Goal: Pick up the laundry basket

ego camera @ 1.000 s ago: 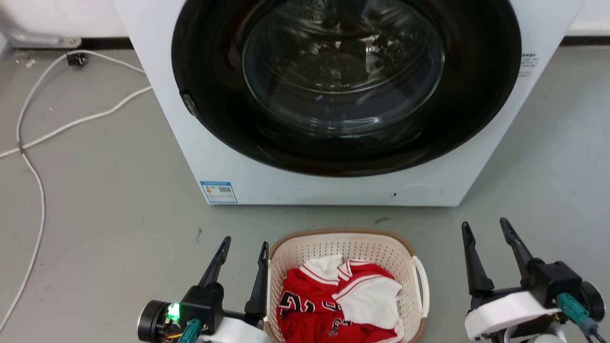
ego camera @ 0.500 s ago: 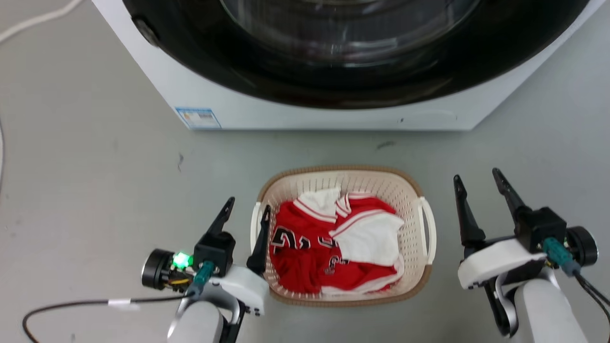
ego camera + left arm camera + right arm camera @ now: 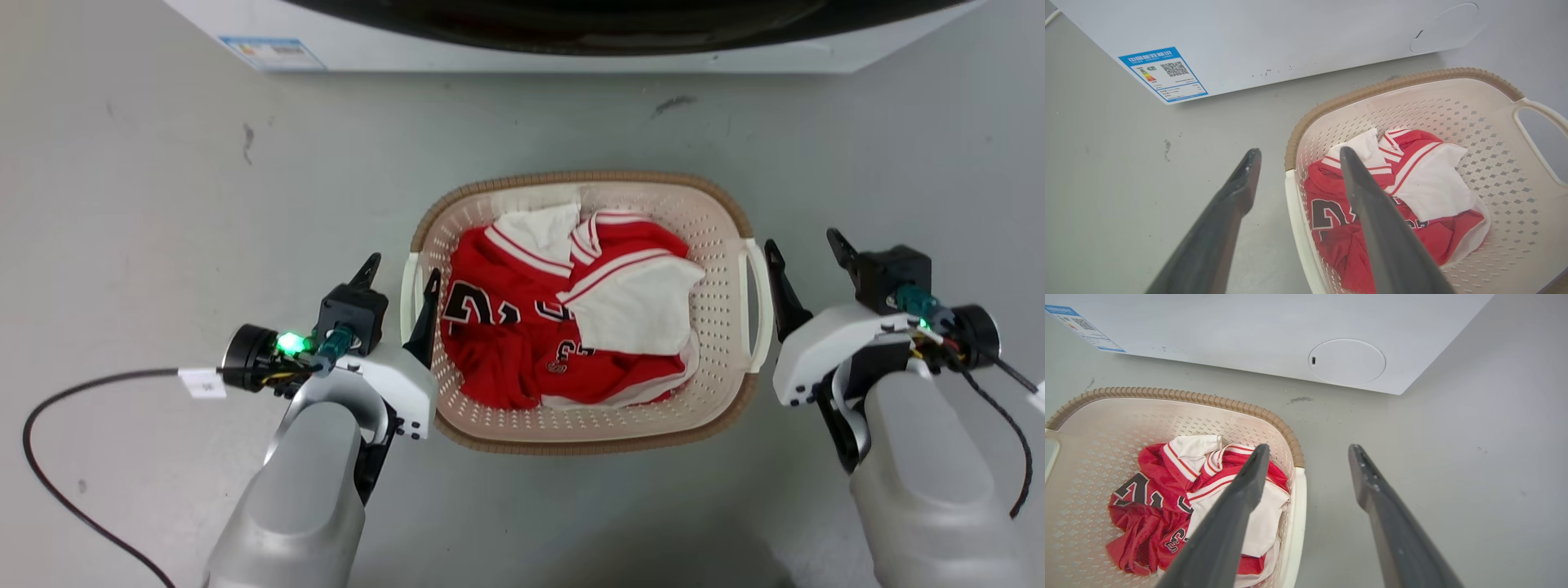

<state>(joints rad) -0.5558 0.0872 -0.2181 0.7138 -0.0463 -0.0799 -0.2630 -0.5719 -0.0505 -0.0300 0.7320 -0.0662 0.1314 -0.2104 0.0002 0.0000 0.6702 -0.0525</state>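
**A:** Where is the cream-white perforated plastic laundry basket (image 3: 584,175) with the brown woven-look rim?

**B:** On the smooth grey floor (image 3: 163,163), with the white washing machine (image 3: 490,53) just beyond its far side. A crumpled red-and-white jersey (image 3: 506,327) lies inside it. We have one arm on each side of the basket, which we read as the set-up for a two-sided lift.

**A:** And our left hand (image 3: 406,268)?

**B:** It is spread apart and grips nothing. At the basket's left side one dark finger (image 3: 1372,228) reaches over the inside and the other lies outside. The white loop handle (image 3: 406,286) falls between them, so we judge a squeeze would catch it. Whether either finger touches it, we cannot tell.

**A:** Our right hand (image 3: 800,241)?

**B:** It is also apart and empty, just beside the basket's right loop handle (image 3: 758,302). From the head its inner finger looks outside the handle, but from the wrist it overlaps the basket's wall. We cannot tell which is true.

**A:** And the room?

**B:** A few dark scuffs mark the floor between the basket and the machine. A blue label (image 3: 1163,73) sits on the machine's base, beyond the basket's left corner. A black cable (image 3: 49,457) trails well to the basket's left. The basket is not yet off the floor.
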